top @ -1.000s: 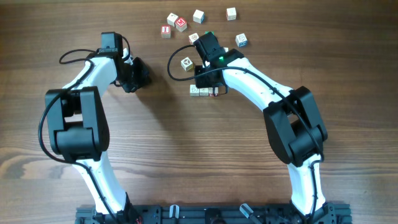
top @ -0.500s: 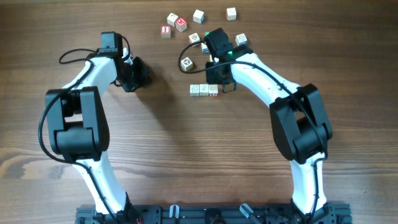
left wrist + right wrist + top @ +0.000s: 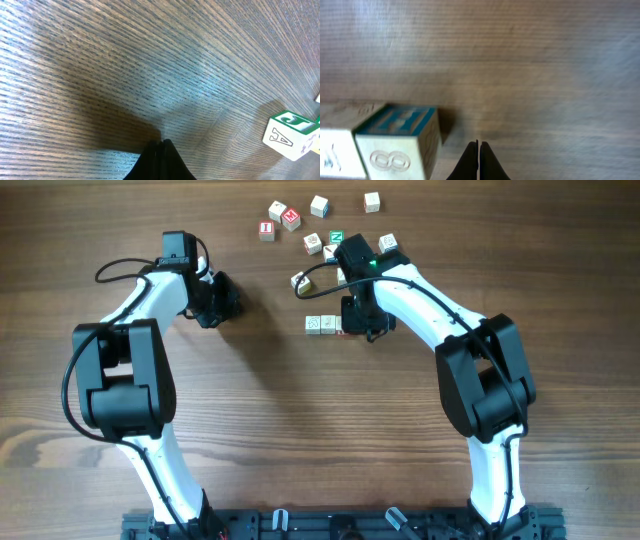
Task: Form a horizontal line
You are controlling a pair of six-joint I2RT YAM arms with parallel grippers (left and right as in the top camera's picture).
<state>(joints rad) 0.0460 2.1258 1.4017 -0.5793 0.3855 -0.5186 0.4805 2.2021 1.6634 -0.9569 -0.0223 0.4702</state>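
Right gripper point(image 3: 479, 161), fingers together, is set just beside the line's point(image 3: 322, 325) right end.
The line is laid mid-table, that end partly hidden by the arm point(image 3: 420, 290); loose cubes point(image 3: 290, 218) are scattered behind. Left gripper point(image 3: 161, 150), also closed, is held well apart. Half a second ago the whole line was left uncovered.

Even, diffuse light from above falls on the wooden worktop point(image 3: 300, 430) in a sharp overhead view, with faint, soft-edged shadows beside the left arm point(image 3: 150, 295) and right arm point(image 3: 420, 295). In the left wrist view a pale bluish glare crosses the grain and a dark shadow pools by the left pincer point(image 3: 161, 145). The right wrist view is soft, its grain smeared.
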